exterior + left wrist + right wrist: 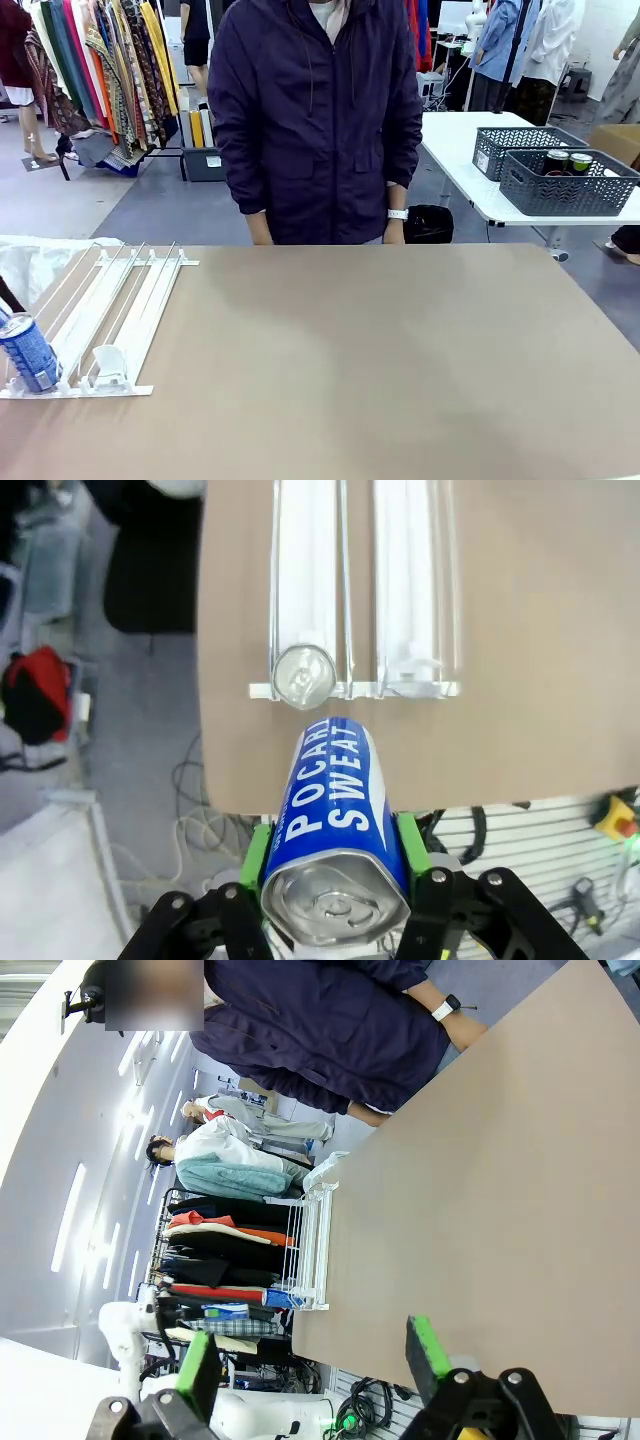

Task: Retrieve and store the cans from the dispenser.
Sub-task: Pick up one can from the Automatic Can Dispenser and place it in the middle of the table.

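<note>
In the left wrist view my left gripper (335,852) is shut on a blue can (335,800) with white print. It holds the can lying along the fingers, silver top toward the camera, over the table's near edge. Beyond it another can (305,675) stands upright at the front end of an outer lane of the white dispenser (410,580). In the front view that blue can (28,352) sits at the near left end of the dispenser (120,310). My right gripper (312,1358) is open above the bare tabletop, well away from the dispenser (312,1245).
A person in a dark jacket (315,120) stands at the far edge of the brown table (380,360), hands down. On a white table at the back right are two grey lattice baskets (565,190), one holding cans (568,160). A white bag (30,262) lies behind the dispenser.
</note>
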Robot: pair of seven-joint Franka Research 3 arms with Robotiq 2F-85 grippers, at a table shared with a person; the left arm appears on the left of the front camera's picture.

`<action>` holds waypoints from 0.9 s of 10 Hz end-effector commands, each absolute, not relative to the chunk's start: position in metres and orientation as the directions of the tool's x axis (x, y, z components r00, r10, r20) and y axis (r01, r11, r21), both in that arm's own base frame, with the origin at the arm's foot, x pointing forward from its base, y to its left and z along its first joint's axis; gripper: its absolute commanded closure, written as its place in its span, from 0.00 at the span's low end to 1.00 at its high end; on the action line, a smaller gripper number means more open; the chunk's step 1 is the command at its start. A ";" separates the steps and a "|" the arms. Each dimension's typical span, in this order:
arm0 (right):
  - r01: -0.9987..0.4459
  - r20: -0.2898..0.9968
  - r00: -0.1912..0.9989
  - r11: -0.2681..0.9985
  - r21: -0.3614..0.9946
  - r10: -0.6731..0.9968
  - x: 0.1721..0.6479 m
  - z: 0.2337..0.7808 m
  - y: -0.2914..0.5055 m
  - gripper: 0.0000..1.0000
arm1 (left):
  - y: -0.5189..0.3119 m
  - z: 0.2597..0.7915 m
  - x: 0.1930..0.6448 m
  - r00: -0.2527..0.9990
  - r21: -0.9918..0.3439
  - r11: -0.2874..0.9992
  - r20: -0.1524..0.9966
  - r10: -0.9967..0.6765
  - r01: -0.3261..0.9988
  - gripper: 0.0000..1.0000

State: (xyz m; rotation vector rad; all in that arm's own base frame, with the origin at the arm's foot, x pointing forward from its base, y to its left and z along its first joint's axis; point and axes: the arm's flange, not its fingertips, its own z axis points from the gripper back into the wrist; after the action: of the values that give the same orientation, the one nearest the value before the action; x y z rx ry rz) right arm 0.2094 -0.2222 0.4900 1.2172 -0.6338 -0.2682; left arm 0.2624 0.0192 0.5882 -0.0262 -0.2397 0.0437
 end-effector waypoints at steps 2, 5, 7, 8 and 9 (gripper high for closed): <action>-0.172 0.334 0.790 0.337 0.926 -0.514 0.211 0.493 -0.224 0.00 | 0.046 0.642 0.252 0.939 -0.079 0.997 0.341 0.045 -0.019 1.00; -0.172 0.334 0.790 0.337 0.926 -0.514 0.211 0.493 -0.224 0.00 | 0.080 0.626 0.250 0.949 -0.088 0.992 0.294 0.115 -0.093 1.00; -0.172 0.334 0.790 0.337 0.926 -0.514 0.211 0.493 -0.224 0.00 | 0.059 0.650 0.245 0.934 -0.094 0.994 0.346 0.085 -0.056 1.00; -0.172 0.334 0.790 0.337 0.926 -0.514 0.211 0.493 -0.224 0.00 | 0.059 0.650 0.245 0.934 -0.094 0.994 0.346 0.085 -0.056 1.00; -0.172 0.334 0.790 0.337 0.926 -0.514 0.211 0.493 -0.224 0.00 | 0.059 0.650 0.245 0.934 -0.094 0.994 0.346 0.085 -0.056 1.00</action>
State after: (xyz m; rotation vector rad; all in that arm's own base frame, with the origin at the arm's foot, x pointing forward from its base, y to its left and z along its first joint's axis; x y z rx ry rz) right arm 0.2094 -0.2222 0.4900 1.2171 -0.6338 -0.2679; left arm 0.2472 0.0594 0.6430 -0.0714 -0.3413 0.0783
